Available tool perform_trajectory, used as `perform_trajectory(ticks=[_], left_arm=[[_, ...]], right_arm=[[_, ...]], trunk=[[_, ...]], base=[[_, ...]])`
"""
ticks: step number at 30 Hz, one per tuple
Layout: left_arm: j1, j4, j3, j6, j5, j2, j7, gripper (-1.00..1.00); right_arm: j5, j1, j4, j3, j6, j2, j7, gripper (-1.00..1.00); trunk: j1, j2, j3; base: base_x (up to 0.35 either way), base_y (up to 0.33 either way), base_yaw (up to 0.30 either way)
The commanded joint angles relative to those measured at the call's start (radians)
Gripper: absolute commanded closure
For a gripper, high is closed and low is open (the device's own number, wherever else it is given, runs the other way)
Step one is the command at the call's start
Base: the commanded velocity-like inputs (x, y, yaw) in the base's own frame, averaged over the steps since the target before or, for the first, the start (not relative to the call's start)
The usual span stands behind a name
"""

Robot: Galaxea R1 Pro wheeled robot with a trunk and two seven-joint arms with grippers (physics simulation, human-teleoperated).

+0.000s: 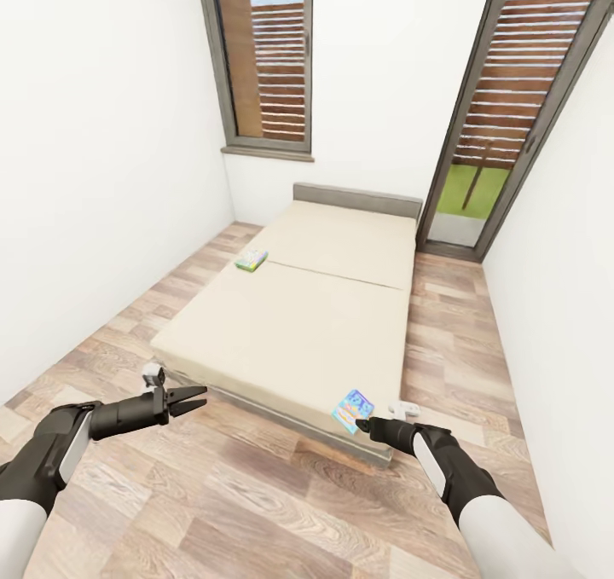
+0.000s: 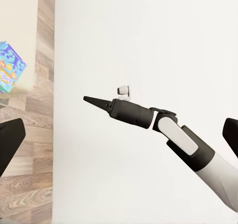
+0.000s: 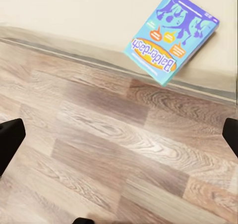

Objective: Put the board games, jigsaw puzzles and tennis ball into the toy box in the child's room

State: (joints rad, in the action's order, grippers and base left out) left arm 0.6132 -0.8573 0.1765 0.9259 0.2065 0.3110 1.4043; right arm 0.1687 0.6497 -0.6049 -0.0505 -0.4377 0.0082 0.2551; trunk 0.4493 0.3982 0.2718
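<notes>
The bed point(image 1: 315, 306), with a plain cream cover, fills the middle of the child's room. A blue cartoon board game point(image 1: 352, 409) lies on its near right corner, partly over the edge, and its printed cover point(image 3: 171, 35) is clear in the right wrist view. A pale green board game point(image 1: 251, 260) rests on the bed's left edge, farther back. My right gripper point(image 1: 365, 425) hovers just short of the blue game, its fingers point(image 3: 10, 140) spread wide and empty. My left gripper point(image 1: 194, 398) is open over the floor at the bed's near left corner, holding nothing. The table, toy box, puzzles and ball are out of view.
White walls close in on both sides. A grey headboard point(image 1: 358, 197) stands at the far end, with a window point(image 1: 260, 59) behind it and a tall glass door point(image 1: 503, 118) at the back right. Wood-plank floor point(image 1: 256, 502) runs along both sides of the bed.
</notes>
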Motion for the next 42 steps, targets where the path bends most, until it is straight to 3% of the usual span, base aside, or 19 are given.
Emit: perform_trajectory(ticks=[1, 19, 42], left_arm=[[0.0, 0.0, 0.0, 0.01, 0.002, 0.0, 0.002, -1.0], [0.0, 0.0, 0.0, 0.01, 0.002, 0.0, 0.002, -1.0], [0.0, 0.0, 0.0, 0.01, 0.002, 0.0, 0.002, -1.0]], right_arm=[[0.005, 0.001, -0.001, -0.005, -0.007, 0.001, 0.003, -1.0], [0.005, 0.001, -0.001, -0.005, -0.007, 0.002, 0.003, -1.0], [0.005, 0.001, -0.001, -0.005, -0.007, 0.001, 0.003, -1.0]], trunk=[[0.001, 0.002, 0.001], [0.001, 0.002, -0.021], [0.001, 0.002, -0.049]], base=[[0.075, 0.081, -0.22], [0.022, 0.125, -0.22], [0.0, 0.01, -0.22]])
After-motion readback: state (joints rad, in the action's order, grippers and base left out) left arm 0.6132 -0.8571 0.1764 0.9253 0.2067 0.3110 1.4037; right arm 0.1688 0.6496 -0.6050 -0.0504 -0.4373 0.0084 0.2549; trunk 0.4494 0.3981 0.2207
